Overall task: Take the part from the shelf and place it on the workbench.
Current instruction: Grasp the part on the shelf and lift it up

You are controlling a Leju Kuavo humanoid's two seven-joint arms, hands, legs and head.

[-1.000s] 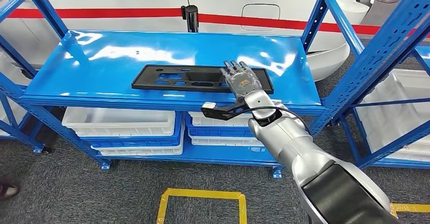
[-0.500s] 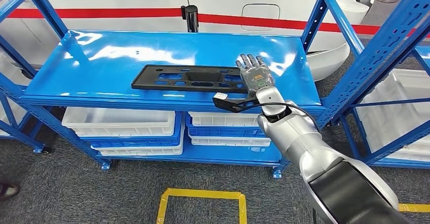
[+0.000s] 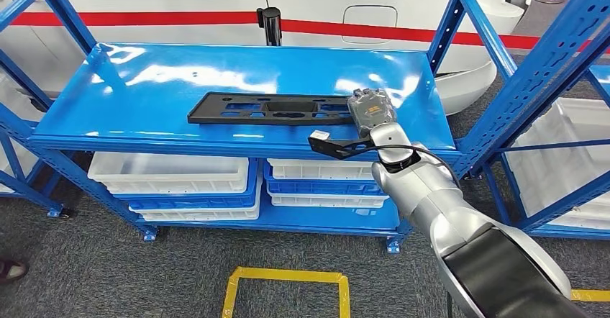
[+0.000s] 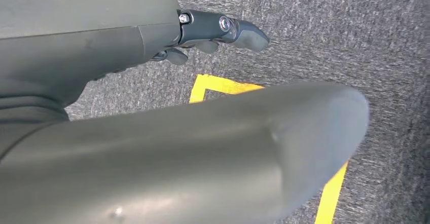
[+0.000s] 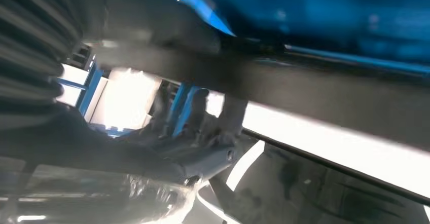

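Blue steel shelving (image 3: 496, 52) fills the scene, with grey carpet below and a white vehicle body with a red stripe (image 3: 144, 18) behind. Its top shelf (image 3: 180, 80), a glossy blue deck, is the landmark here. On that deck, toward the front edge, lies the part (image 3: 270, 108), a long flat black plate with cut-outs, roughly parallel to the edge, its right end tipped up slightly off the deck. White bins (image 3: 169, 172) sit on the level under the deck.

The right hand (image 3: 370, 109) sits at the plate's right end, over the deck, its back facing the camera. Its fingers bend down out of sight over the plate's end, and the blurred right wrist view shows dark fingers near a dark bar. How firmly they have closed on the plate cannot be told. The left hand (image 4: 213, 34) hangs over the carpet near a yellow floor line (image 4: 332, 193), fingers partly curled around nothing.

The risk lies in the hold. The plate is long and the hand meets it at one far end, so a lift would likely let the free end sag and swing. It might drag across the deck, catch an upright of the shelving, or twist out of a shallow hold. A thin plate also gives fingers little to hold.
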